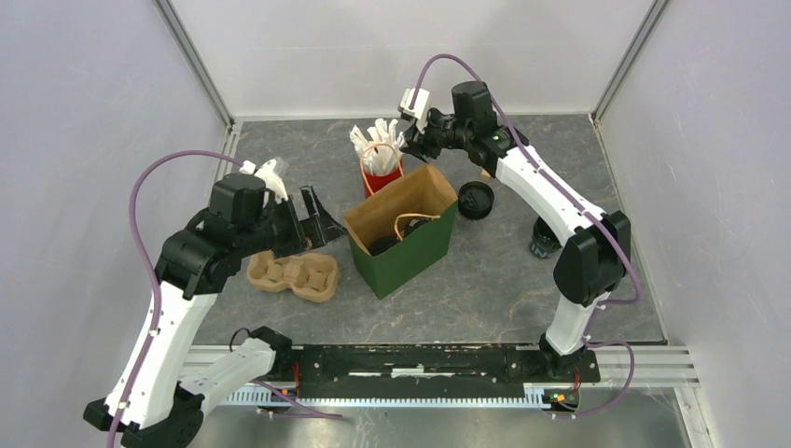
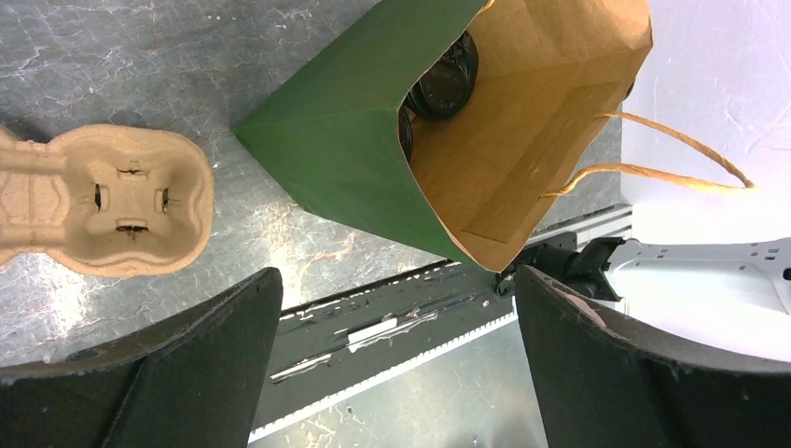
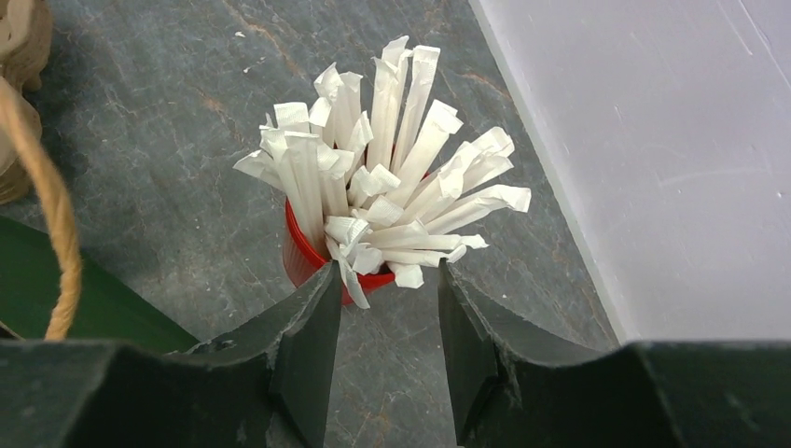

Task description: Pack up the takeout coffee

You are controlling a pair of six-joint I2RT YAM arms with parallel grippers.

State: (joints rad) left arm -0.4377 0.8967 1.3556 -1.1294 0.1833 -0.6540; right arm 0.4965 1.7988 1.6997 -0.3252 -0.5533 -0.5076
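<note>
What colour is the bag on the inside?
Brown; the paper bag shows it best in the left wrist view.

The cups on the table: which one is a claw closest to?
The red cup full of white sticks, beyond the green bag; the right gripper is at it. The black cup stands apart, no gripper near.

The left arm point(image 1: 164, 334) and right arm point(image 1: 546, 191) have white link shells and black joint housings. A purple cable point(image 1: 140, 189) runs along each. The left gripper point(image 2: 396, 275) and right gripper point(image 3: 387, 273) carry matte black, wedge-shaped fingers point(image 2: 168, 373).
</note>
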